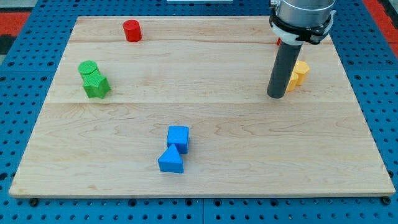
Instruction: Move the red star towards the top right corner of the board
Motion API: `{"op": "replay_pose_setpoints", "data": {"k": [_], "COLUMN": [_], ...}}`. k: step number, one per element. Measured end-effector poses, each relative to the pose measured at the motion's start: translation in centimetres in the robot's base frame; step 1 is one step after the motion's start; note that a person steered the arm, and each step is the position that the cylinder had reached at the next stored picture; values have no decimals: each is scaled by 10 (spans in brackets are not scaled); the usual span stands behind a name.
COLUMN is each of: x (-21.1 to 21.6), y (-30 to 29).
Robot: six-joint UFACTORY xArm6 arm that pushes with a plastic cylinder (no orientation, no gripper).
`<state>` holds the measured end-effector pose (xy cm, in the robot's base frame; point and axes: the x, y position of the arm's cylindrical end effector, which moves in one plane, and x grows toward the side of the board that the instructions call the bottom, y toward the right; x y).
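The light wooden bench [205, 118] lies on a blue perforated base. The arm's straight dark rod comes down at the view's upper right, and its tip [276, 96] rests on the wood just left of a yellow block [299, 73], whose shape is partly hidden behind the rod. The arm carries no fingers, only this rod, so nothing is grasped. Only a small red sliver [278, 42] shows beside the rod near the view's top right; it may be the red star, though its shape cannot be made out. A red cylinder [132, 30] stands near the top left. A green cylinder [89, 68] touches a green block [97, 86] at the left. A blue cube [178, 137] touches a blue triangular block [171, 160] near the bottom centre.
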<state>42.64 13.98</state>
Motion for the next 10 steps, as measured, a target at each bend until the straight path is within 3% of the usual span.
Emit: {"op": "replay_pose_setpoints", "data": {"k": [2, 4, 6, 8, 9, 10], "x": [0, -17, -96, -122, -126, -129], "y": [-9, -102, -59, 79, 106, 37]}}
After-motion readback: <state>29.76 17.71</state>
